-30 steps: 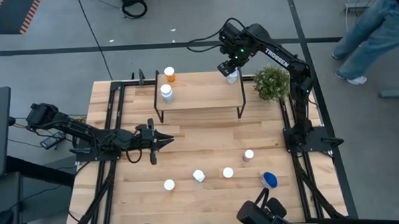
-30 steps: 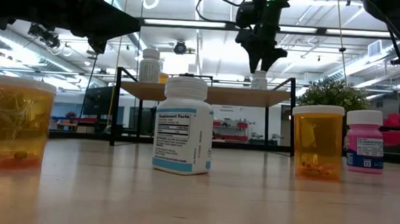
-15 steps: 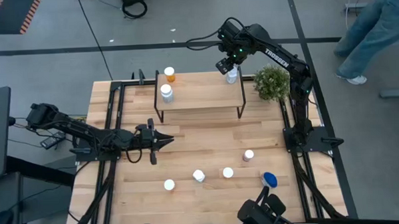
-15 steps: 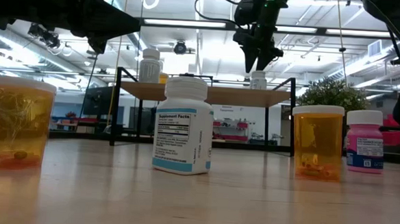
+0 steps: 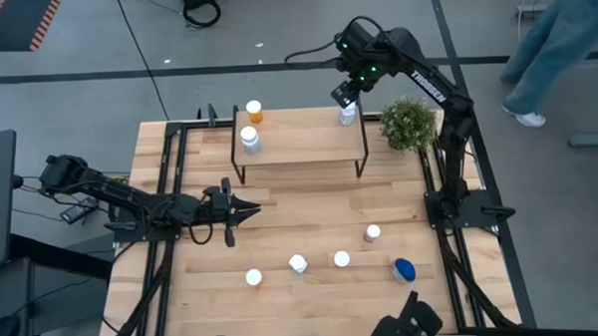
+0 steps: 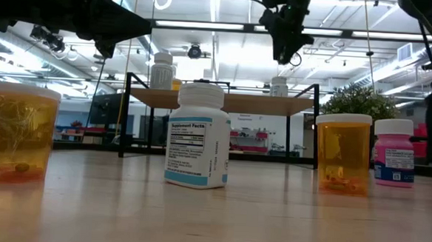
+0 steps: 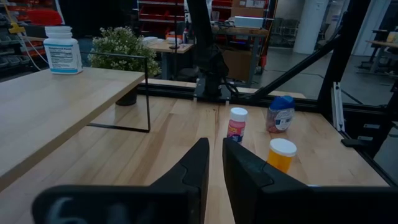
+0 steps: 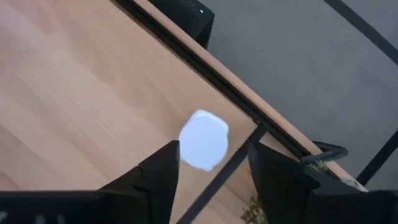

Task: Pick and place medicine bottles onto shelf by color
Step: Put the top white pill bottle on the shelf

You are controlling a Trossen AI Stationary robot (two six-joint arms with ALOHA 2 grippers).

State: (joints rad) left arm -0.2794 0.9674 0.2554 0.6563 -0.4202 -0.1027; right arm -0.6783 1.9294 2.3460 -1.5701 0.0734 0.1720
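Right hand (image 5: 348, 94), open and empty, hangs directly above white bottle (image 5: 348, 114) standing upright at shelf (image 5: 298, 138) far-right corner. Left hand (image 5: 243, 212), nearly closed w/ nothing held, sits nearer the surface (image 5: 284, 298) bottles.

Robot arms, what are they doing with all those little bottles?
They're putting bottles on the shelf. The right claw is open and hangs just above a white bottle standing at the shelf's far right corner. Two other bottles stand at the shelf's left end. The left claw waits low over the table, where five more bottles stand.
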